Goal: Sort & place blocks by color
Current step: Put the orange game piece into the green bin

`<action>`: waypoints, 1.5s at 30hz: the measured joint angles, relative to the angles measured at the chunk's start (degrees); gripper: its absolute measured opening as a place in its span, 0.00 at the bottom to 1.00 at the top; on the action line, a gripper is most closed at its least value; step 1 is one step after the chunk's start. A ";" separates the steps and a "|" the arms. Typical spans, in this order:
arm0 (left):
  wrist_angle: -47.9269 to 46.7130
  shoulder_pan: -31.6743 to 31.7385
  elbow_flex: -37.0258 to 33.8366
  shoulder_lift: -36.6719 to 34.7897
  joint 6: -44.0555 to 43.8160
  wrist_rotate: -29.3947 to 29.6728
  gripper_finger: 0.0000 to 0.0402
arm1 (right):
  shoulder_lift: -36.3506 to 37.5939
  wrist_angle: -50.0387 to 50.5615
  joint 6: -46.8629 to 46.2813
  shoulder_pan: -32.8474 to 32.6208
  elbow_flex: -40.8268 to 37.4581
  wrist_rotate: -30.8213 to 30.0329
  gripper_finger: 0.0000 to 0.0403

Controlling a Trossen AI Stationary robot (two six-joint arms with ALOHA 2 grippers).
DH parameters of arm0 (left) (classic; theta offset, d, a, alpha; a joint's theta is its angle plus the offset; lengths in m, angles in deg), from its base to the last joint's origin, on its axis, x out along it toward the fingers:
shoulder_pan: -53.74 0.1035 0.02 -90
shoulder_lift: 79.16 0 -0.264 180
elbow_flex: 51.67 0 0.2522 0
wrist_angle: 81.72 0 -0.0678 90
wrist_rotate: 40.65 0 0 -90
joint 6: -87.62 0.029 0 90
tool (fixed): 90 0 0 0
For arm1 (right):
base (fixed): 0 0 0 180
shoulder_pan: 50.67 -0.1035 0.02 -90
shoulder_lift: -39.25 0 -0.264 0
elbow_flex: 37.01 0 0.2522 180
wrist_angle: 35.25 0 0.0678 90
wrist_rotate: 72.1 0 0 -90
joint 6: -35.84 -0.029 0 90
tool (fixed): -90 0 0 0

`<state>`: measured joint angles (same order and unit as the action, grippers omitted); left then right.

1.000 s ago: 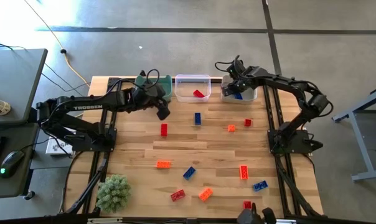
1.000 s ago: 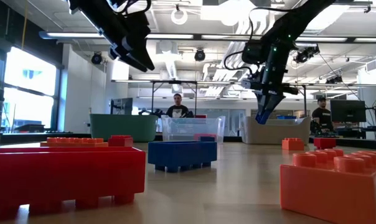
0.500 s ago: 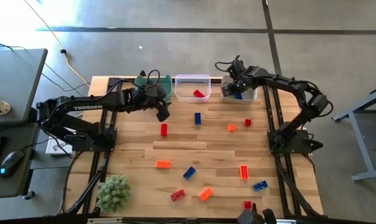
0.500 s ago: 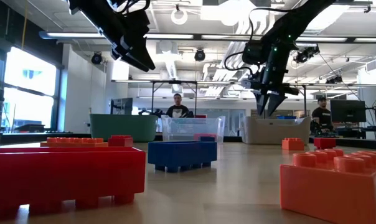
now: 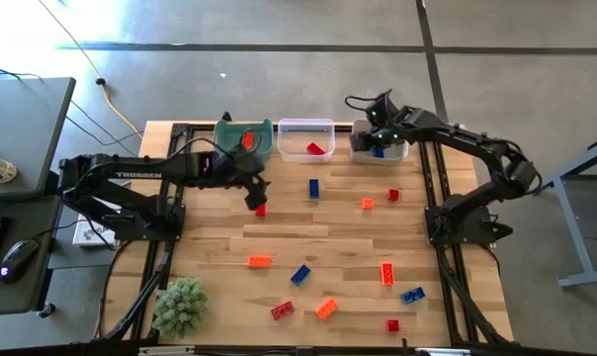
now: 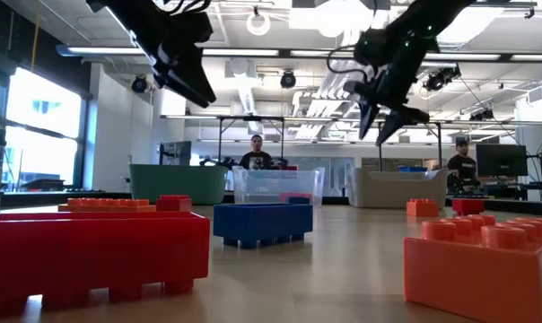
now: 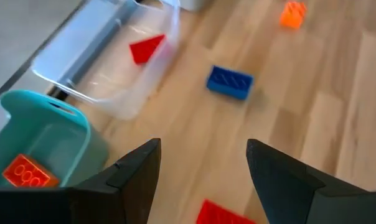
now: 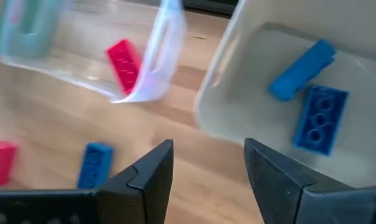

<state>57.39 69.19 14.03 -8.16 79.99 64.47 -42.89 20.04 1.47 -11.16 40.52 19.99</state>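
Lower the left hand (image 5: pixel 255 197), fingers apart and empty, squarely over the small red studded brick (image 5: pixel 261 209); straddle its short sides; right hand (image 5: pixel 377 129), also apart, waits above the white blue-brick bin (image 5: pixel 401 154).

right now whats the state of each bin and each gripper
teal bin: upright, holds one orange brick
clear bin: upright, holds one red brick
white bin: upright, holds two blue bricks
left gripper: open, empty, above a red brick on the table
right gripper: open, empty, over the white bin
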 joint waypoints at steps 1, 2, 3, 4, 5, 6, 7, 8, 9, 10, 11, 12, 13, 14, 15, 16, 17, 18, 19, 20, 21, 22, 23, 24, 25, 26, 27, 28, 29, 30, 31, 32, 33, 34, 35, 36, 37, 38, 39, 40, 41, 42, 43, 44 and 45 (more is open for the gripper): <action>-0.88 -0.62 0.00 0.00 0.69 -0.30 0.57 | 0.56 -0.02 -0.64 -0.81 0.00 -0.01 0.46; -1.71 -1.22 0.00 0.00 1.33 -0.91 0.57 | 1.10 -0.08 -1.44 -1.71 0.00 -0.03 0.46; -2.44 -1.77 0.00 0.00 1.98 -1.79 0.57 | 1.53 -0.13 -1.88 -2.61 0.00 -0.04 0.46; -3.03 -2.36 0.00 0.00 2.21 -2.81 0.57 | 1.85 -0.23 -2.54 -3.56 0.00 -0.04 0.46; -3.55 -2.91 0.00 0.00 2.24 -3.81 0.57 | 2.08 -0.25 -3.17 -4.43 0.00 -0.08 0.46; -3.95 -3.45 0.00 0.00 2.26 -4.97 0.57 | 2.25 -0.27 -3.46 -5.37 0.00 -0.13 0.46; -4.17 -4.01 0.00 0.00 2.27 -6.11 0.57 | 2.35 -0.25 -3.99 -6.16 0.00 -0.13 0.46; -4.37 -4.63 0.00 0.00 2.25 -7.23 0.57 | 2.39 -0.27 -4.36 -7.00 0.00 -0.15 0.46; -4.62 -5.26 -0.01 0.00 2.26 -8.10 0.57 | 2.39 -0.30 -4.67 -7.81 0.00 -0.22 0.46; -4.82 -5.95 0.00 0.00 2.27 -9.04 0.57 | 2.39 -0.30 -5.08 -8.57 0.00 -0.29 0.46; -4.92 -6.67 -0.02 0.00 2.25 -9.88 0.57 | 2.39 -0.30 -5.58 -9.29 0.00 -0.31 0.46; -4.93 -7.48 -0.02 0.00 2.25 -10.48 0.57 | 2.39 -0.36 -5.73 -9.99 0.00 -0.33 0.46; -4.93 -8.36 -0.02 0.00 2.03 -10.77 0.57 | 2.39 -0.52 -5.73 -10.77 0.00 -0.33 0.46; -4.95 -9.33 -0.02 0.00 1.78 -10.82 0.57 | 2.39 -0.69 -5.73 -11.48 0.00 -0.35 0.46; -4.95 -10.31 0.00 0.00 1.28 -10.79 0.57 | 2.39 -0.85 -5.73 -12.18 0.00 -0.35 0.46; -4.97 -11.32 -0.02 0.00 0.70 -10.63 0.57 | 2.39 -1.01 -5.73 -12.77 0.00 -0.35 0.46; -4.95 -12.51 -0.02 0.00 0.27 -10.52 0.57 | 2.41 -1.08 -5.73 -13.30 0.00 -0.33 0.46; -4.95 -13.65 0.00 0.00 0.24 -10.32 0.57 | 2.39 -1.08 -5.73 -13.77 0.00 -0.33 0.46; -4.97 -14.85 -0.02 0.00 -0.04 -10.09 0.57 | 2.39 -1.10 -5.73 -14.22 0.00 -0.32 0.46; -4.96 -16.06 -0.02 0.00 -0.72 -9.87 0.57 | 2.39 -1.09 -5.73 -14.62 0.00 -0.33 0.46; -4.95 -17.20 -0.02 0.00 -1.83 -9.62 0.57 | 2.39 -1.10 -5.73 -15.02 0.00 -0.33 0.46; -4.95 -18.32 -0.01 0.00 -3.07 -9.28 0.57 | 2.39 -1.10 -5.73 -15.35 0.00 -0.33 0.46; -4.95 -19.54 -0.01 0.00 -4.32 -8.84 0.57 | 2.39 -1.10 -5.72 -15.66 0.00 -0.33 0.46; -4.94 -20.69 0.00 0.16 -5.41 -8.54 0.57 | 2.40 -1.10 -5.71 -15.94 0.00 -0.33 0.46; -4.84 -21.85 -0.02 0.50 -6.08 -8.42 0.57 | 2.39 -1.10 -5.68 -16.21 0.00 -0.33 0.46; -4.96 -22.97 -0.02 0.88 -6.55 -8.42 0.57 | 2.39 -1.13 -5.64 -16.40 0.00 -0.33 0.46; -5.23 -24.13 -0.04 1.22 -7.04 -8.40 0.57 | 2.41 -1.10 -5.62 -16.56 0.00 -0.33 0.46; -5.18 -25.26 -0.04 1.60 -7.65 -8.37 0.57 | 2.39 -1.10 -5.62 -16.74 0.00 -0.33 0.46; -5.04 -26.32 -0.04 2.15 -8.40 -8.31 0.57 | 2.39 -1.12 -5.56 -16.81 0.00 -0.33 0.46; -5.05 -27.36 -0.04 2.95 -9.39 -8.11 0.57 | 2.39 -1.11 -5.37 -16.85 0.00 -0.31 0.46; -5.02 -28.40 -0.04 3.93 -10.48 -7.72 0.57 | 2.39 -1.13 -5.20 -16.84 0.00 -0.25 0.46; -5.17 -29.39 -0.07 4.84 -11.49 -7.08 0.57 | 2.39 -1.11 -5.04 -16.82 0.00 -0.17 0.46; -5.09 -30.29 -0.07 5.72 -12.43 -6.28 0.57 | 2.40 -1.09 -4.59 -16.81 0.00 -0.12 0.46; -4.83 -31.17 -0.04 6.58 -13.17 -5.35 0.57 | 2.39 -1.13 -4.25 -16.81 0.00 -0.11 0.46; -4.78 -31.96 -0.04 7.54 -13.83 -4.31 0.57 | 2.39 -1.13 -4.17 -16.81 0.00 -0.11 0.46; -4.74 -32.64 -0.04 8.64 -14.43 -3.43 0.57 | 2.39 -1.11 -4.15 -16.80 0.00 -0.11 0.46; -4.64 -33.16 -0.04 9.70 -15.05 -2.61 0.57 | 2.39 -1.13 -4.18 -16.79 0.00 -0.11 0.46; -4.61 -33.58 -0.04 10.68 -15.81 -2.10 0.57 | 2.39 -1.13 -4.18 -16.79 0.00 -0.11 0.46; -4.51 -33.86 -0.04 11.56 -16.27 -2.03 0.57 | 2.39 -1.13 -4.09 -16.79 0.00 -0.11 0.46; -4.40 -34.09 -0.04 12.50 -16.60 -2.16 0.57 | 2.39 -1.13 -3.83 -16.79 0.00 -0.11 0.46; -4.50 -34.22 -0.04 13.53 -16.90 -2.47 0.57 | 2.39 -1.13 -3.36 -16.79 0.00 -0.11 0.46; -4.51 -34.38 -0.04 14.51 -17.30 -2.66 0.57 | 2.39 -1.13 -3.02 -16.79 0.00 -0.11 0.46; -4.52 -34.45 -0.04 15.37 -17.57 -2.87 0.57 | 2.39 -1.13 -2.84 -16.79 0.00 -0.11 0.46; -4.47 -34.58 -0.04 16.24 -17.73 -2.93 0.57 | 2.39 -1.10 -2.77 -16.79 0.00 -0.11 0.46; -4.38 -34.67 -0.04 17.09 -17.76 -2.96 0.57 | 2.39 -1.13 -2.73 -16.79 0.00 -0.11 0.46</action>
<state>53.01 34.52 13.99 8.94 62.23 61.51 -40.49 18.91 -1.26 -27.95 40.52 19.88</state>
